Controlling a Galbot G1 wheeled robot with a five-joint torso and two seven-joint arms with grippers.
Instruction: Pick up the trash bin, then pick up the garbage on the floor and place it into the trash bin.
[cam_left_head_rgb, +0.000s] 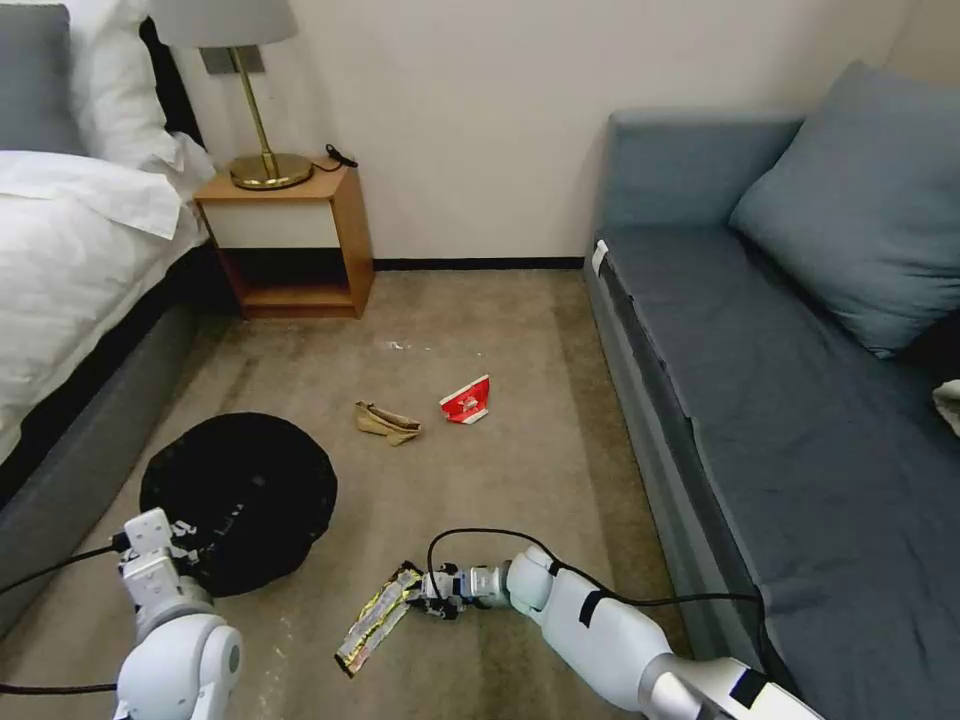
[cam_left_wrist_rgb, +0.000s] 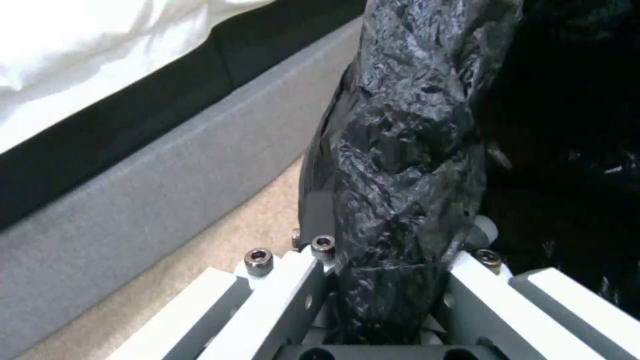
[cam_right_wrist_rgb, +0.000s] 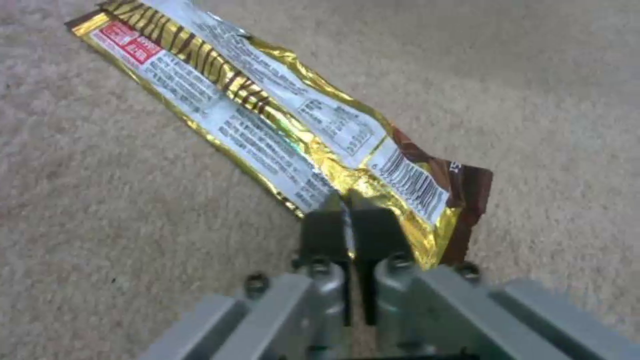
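Note:
The trash bin (cam_left_head_rgb: 240, 495), round with a black bag liner, sits at the lower left beside the bed. My left gripper (cam_left_head_rgb: 185, 548) is shut on its rim; the liner-covered rim (cam_left_wrist_rgb: 400, 165) runs between the jaws. My right gripper (cam_left_head_rgb: 418, 590) is low over the carpet, shut on one end of a long gold-yellow snack wrapper (cam_left_head_rgb: 375, 620). The wrapper (cam_right_wrist_rgb: 280, 115) stretches away from the closed fingers (cam_right_wrist_rgb: 327, 225). Two more pieces of garbage lie farther off on the carpet: a tan paper wad (cam_left_head_rgb: 386, 422) and a red-and-white packet (cam_left_head_rgb: 466, 401).
A bed with white linen (cam_left_head_rgb: 70, 260) and grey base borders the left. A wooden nightstand (cam_left_head_rgb: 290, 240) with a brass lamp stands by the wall. A grey-blue sofa (cam_left_head_rgb: 800, 400) with a cushion runs along the right. Carpet lies open between them.

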